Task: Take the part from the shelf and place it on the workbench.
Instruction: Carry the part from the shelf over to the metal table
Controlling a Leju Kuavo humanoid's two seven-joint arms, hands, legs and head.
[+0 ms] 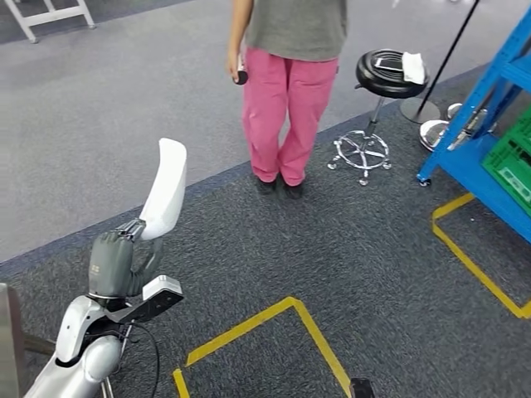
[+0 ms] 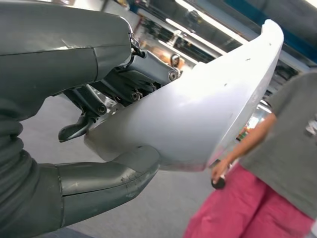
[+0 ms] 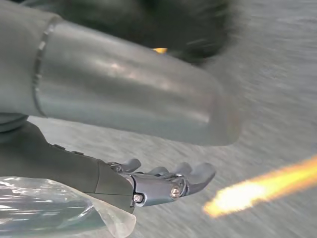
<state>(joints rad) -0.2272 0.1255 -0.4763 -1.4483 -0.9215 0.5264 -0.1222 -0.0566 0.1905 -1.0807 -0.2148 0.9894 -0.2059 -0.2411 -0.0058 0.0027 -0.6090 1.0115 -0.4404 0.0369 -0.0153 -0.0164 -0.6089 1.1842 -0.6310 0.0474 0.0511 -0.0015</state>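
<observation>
One white part (image 1: 166, 189) stood gripped in the left hand (image 1: 113, 264); right hand (image 3: 164, 181) hung empty, fingers loosely extended. Collision risk: person (image 1: 291, 91) at one o'clock.

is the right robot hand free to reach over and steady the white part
Probably yes: the right robot hand looks open and holds nothing, though the left robot hand already grips the white part.

The left hand (image 1: 116, 261) is raised and clasped around something; the right hand (image 3: 160, 181) hangs, fingers extended.
</observation>
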